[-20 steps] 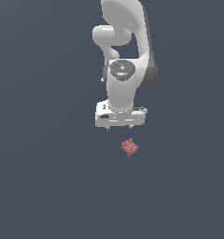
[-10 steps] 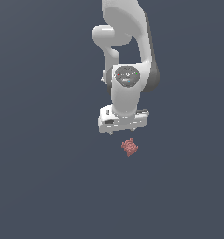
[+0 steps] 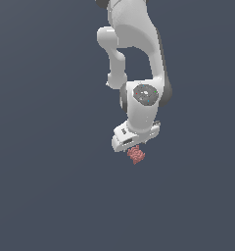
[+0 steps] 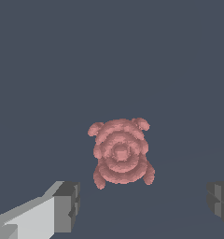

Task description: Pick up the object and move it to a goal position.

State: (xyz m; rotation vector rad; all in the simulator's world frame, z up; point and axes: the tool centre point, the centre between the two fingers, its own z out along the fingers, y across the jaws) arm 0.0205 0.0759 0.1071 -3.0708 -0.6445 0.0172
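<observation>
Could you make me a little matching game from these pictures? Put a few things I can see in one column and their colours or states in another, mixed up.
Things:
1. bumpy clump
2. claw
3. arm
4. floor

Descriptions:
A. dark grey-blue, plain
B. reddish-pink
C. open, its dark fingertips set wide apart
D. white, reaching down from above

Pairs: 1-B, 2-C, 3-D, 4-A

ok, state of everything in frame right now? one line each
hand: open, fingers spread wide, nothing between them, positioned above the clump.
pink clump: lying free on the grey floor, not gripped; nearer the left finger in the wrist view.
arm: bent over, wrist right above the clump in the exterior view.
</observation>
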